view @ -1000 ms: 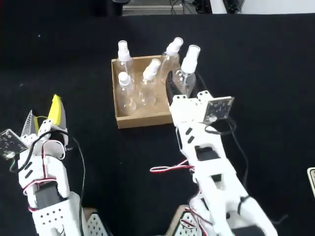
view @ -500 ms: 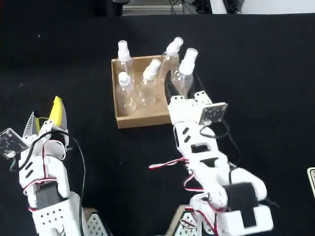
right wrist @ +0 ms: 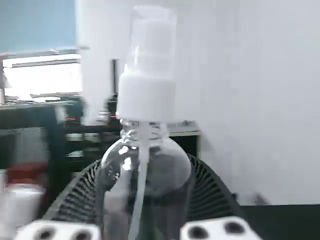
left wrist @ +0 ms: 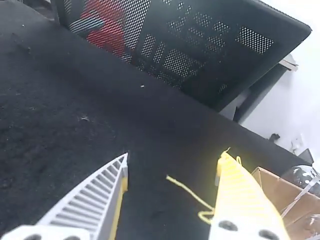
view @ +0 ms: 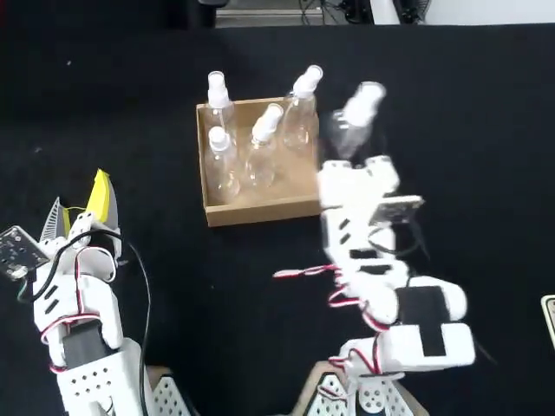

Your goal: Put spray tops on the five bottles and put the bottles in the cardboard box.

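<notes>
The right gripper (view: 347, 158) was clamped on the fifth bottle (right wrist: 142, 170), a jaw on either side of the clear body below its white spray top (right wrist: 150, 60). The bottle's long axis ran roughly upright, with the top leaning a little away from the arm. From the gripper, the cardboard box (view: 251, 212) lay just to the robot's left. The held bottle was outside the box's right wall, near it but not over the opening. It seemed lifted clear of the table (view: 486, 130), though the high view did not settle that. Four capped bottles (view: 260, 143) stood inside the box, with bare floor towards its near right corner. The left gripper (left wrist: 172, 165), jaws spread and holding nothing, sat well apart at the near left, so the right arm was plainly the nearer.
</notes>
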